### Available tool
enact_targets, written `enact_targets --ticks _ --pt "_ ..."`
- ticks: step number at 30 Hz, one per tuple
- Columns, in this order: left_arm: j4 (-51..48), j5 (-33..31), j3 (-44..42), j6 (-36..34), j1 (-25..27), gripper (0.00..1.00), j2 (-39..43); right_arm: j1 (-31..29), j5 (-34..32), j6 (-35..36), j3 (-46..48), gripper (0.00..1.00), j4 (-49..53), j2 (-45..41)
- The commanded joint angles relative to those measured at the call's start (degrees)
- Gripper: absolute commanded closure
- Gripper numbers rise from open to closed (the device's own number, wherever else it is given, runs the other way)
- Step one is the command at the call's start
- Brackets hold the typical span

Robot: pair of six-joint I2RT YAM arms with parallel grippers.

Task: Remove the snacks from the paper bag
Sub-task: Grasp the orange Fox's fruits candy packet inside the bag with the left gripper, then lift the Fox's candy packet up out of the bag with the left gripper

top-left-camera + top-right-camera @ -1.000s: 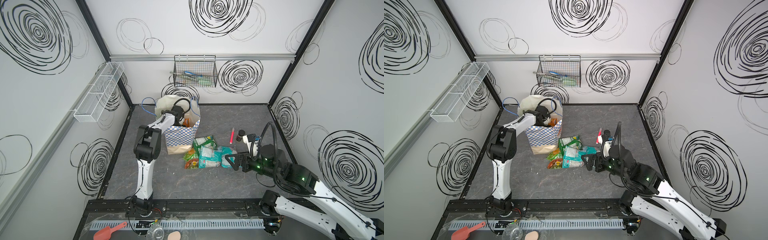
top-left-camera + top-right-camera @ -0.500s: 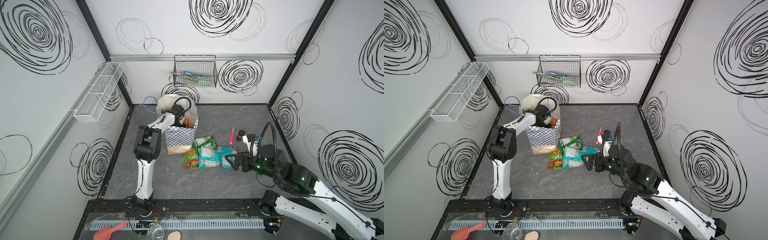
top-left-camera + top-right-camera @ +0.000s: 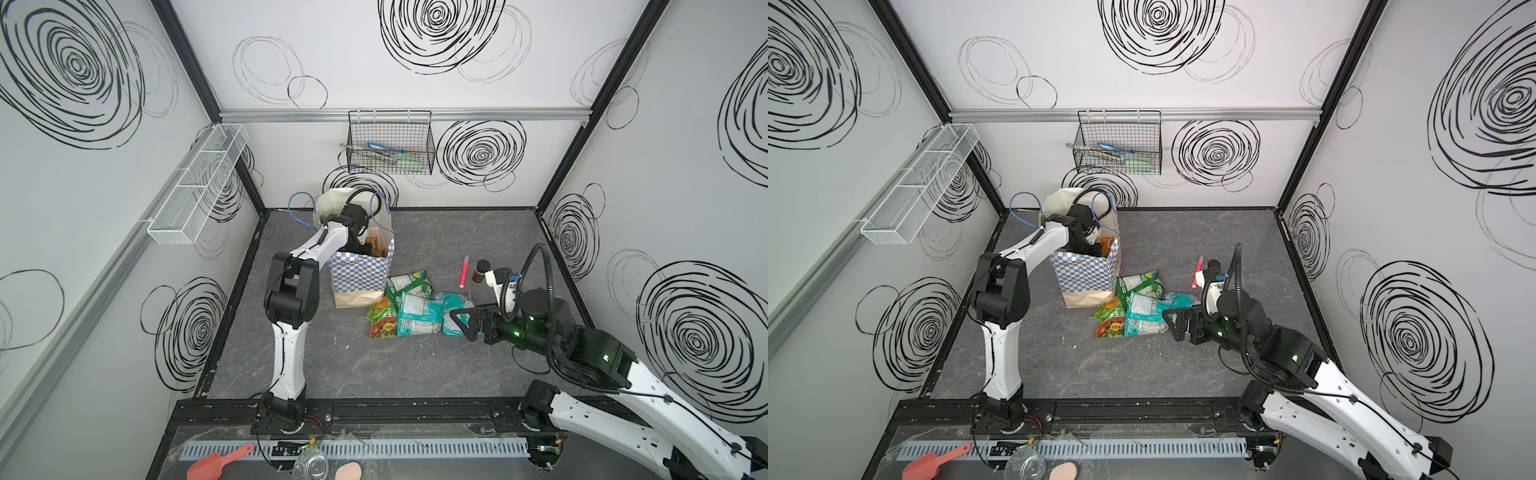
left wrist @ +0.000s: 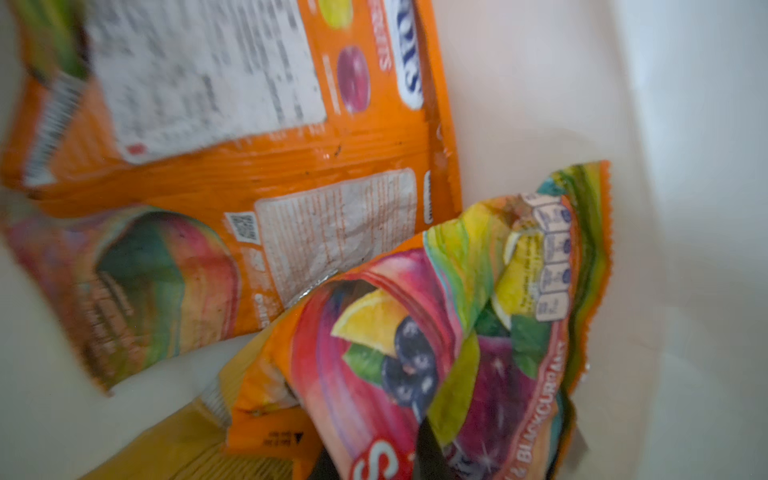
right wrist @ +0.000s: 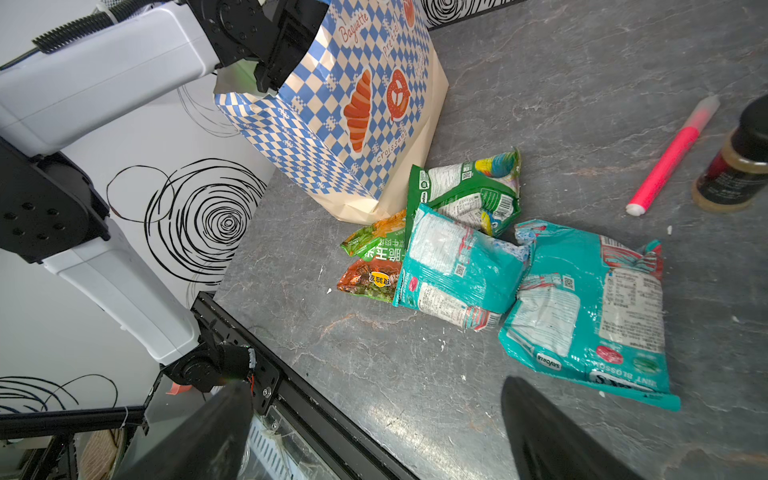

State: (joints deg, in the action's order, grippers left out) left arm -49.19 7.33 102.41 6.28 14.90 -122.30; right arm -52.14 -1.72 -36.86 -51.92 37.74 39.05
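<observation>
A red plastic scoop (image 3: pixel 216 463) and a clear bowl (image 3: pixel 311 467) lie at the front rail. Past them, high over the grey marbled worktop (image 3: pixel 374 374), the right hand (image 3: pixel 457 323) hangs with its two dark fingers spread wide and nothing between them.

Just beyond it, the snacks (image 3: pixel 409 309) already out of the bag lie in a loose, overlapping heap. There are two puffy teal packets (image 5: pixel 457 270), a green packet (image 5: pixel 465 191) and small crumpled green-and-orange packets (image 5: pixel 374 266), all glossy crinkled film.

The heap rests against the foot of the paper bag (image 3: pixel 359 274). The bag stands upright, blue-and-white check above a plain tan base, with thin blue cord handles looping up. Only the right wrist view shows its printed croissant, pretzel and lettering.

The left hand (image 3: pixel 360 246) reaches down through the bag's mouth, and in both top views the bag wall largely hides it. The left wrist view shows the cream inside. There an orange packet (image 4: pixel 332 166) leans on the wall and a mustard-yellow packet (image 4: pixel 187 449) lies low. A multicoloured packet (image 4: pixel 436 332) is bunched around a dark finger, pinched by the left hand.

Right of the bag, a red marker (image 3: pixel 463 272) lies flat just beside a small dark jar (image 3: pixel 482 270). On the back wall a black wire basket (image 3: pixel 390 141) holds long utensils, and a white mesh shelf (image 3: pixel 195 187) runs along the left wall.
</observation>
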Motion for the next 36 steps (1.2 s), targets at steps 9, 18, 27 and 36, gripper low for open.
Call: enact_targets --ticks 9,18,27,36 --pt "-1.00 -0.79 5.34 1.06 -0.40 1.00 8.17 -0.15 -0.33 0.01 -0.55 0.03 -1.42 -0.40" --pt "-1.59 -3.51 7.29 1.31 -0.39 1.00 10.80 -0.13 -0.22 -0.14 -0.87 0.03 -1.36 -0.29" --pt "-2.68 -5.71 11.78 2.09 -0.31 1.00 15.09 -0.13 -0.04 -0.14 -1.08 0.03 -1.80 0.11" --pt "-3.18 -6.60 15.45 2.61 -0.15 1.00 19.14 -0.10 0.13 0.15 -0.99 0.03 -2.38 0.50"
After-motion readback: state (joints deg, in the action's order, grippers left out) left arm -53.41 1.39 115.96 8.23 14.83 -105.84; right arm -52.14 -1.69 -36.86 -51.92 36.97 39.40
